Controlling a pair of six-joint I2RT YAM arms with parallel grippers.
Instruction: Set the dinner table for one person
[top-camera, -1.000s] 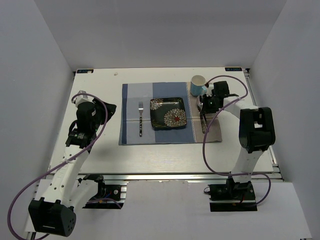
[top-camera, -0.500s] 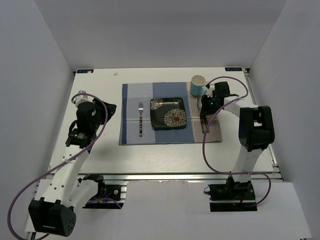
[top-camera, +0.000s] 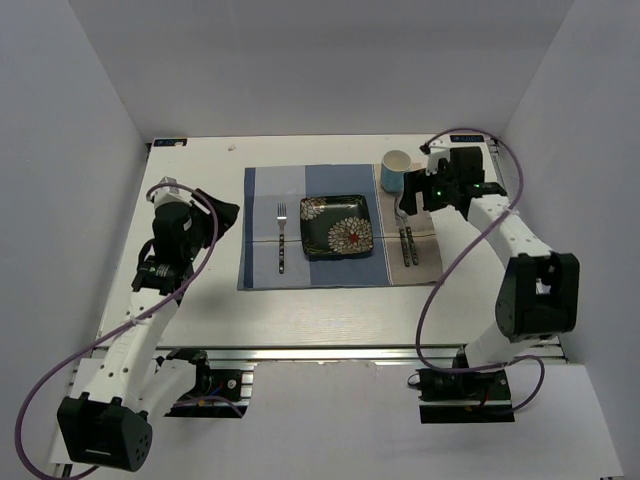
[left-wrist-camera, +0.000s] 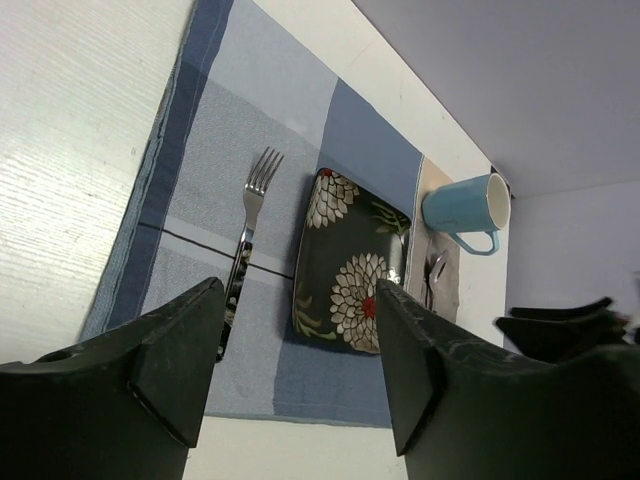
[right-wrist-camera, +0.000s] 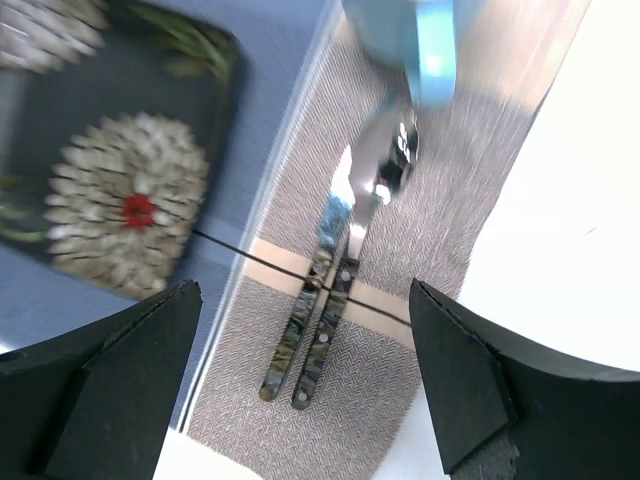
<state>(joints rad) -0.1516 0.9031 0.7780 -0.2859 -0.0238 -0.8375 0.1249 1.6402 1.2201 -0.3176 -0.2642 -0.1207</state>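
Tabletop, white with a silver rail along its near edge, is spread beneath both claws, and everything is carried on it. A blue-and-beige checked placemat is laid at its middle. The left claw is held above bare tabletop just left of the placemat, fingers spread wide with nothing between them. The right claw is held above the placemat's beige right strip, likewise wide apart and empty. A dark floral square plate is set at the placemat's centre. A light blue mug is stood at the far right corner. A fork is laid left of the plate, and a pair of utensils is laid side by side to its right.
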